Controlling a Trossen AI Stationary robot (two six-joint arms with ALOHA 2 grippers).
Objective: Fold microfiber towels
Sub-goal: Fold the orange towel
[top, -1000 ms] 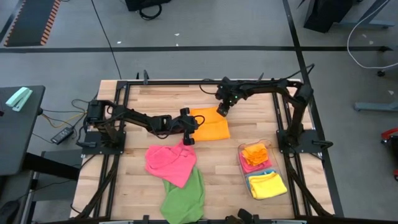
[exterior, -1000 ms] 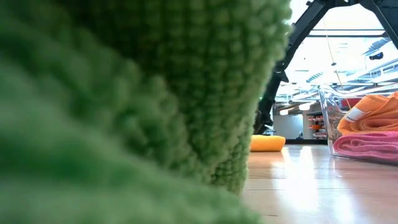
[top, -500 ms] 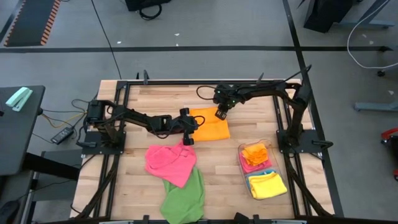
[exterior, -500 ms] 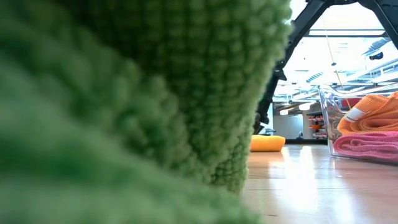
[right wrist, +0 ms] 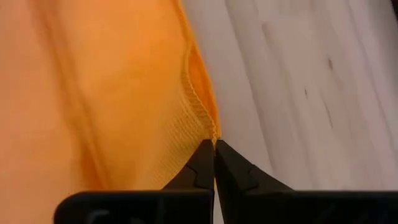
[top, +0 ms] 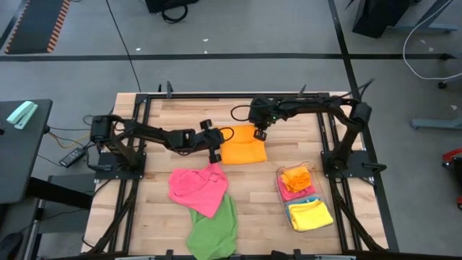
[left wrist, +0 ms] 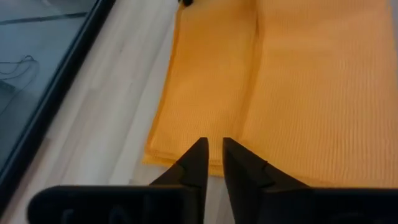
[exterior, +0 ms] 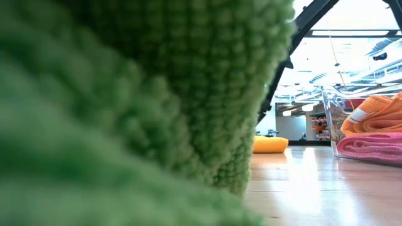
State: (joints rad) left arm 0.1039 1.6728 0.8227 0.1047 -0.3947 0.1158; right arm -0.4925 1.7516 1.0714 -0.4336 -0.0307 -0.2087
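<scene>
Right gripper (right wrist: 214,149) pinching far edge of orange towel (top: 242,145) — half-folded on desk (top: 159,209); left gripper (left wrist: 213,149) slightly parted at near corner, gripping nothing. Pink towel (top: 196,189), green towel (top: 215,230) unfolded; folded ones in bin (top: 307,198).

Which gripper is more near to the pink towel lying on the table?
Left. The left gripper is just above the pink towel's top edge; the right gripper is farther, at the orange towel's far edge.

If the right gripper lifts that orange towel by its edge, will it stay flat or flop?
The orange towel will likely flop: it is soft ribbed cloth, already creased into layers. The right gripper, shut at its edge, would probably drag it up hanging. It looks light and unlikely to slip.
</scene>
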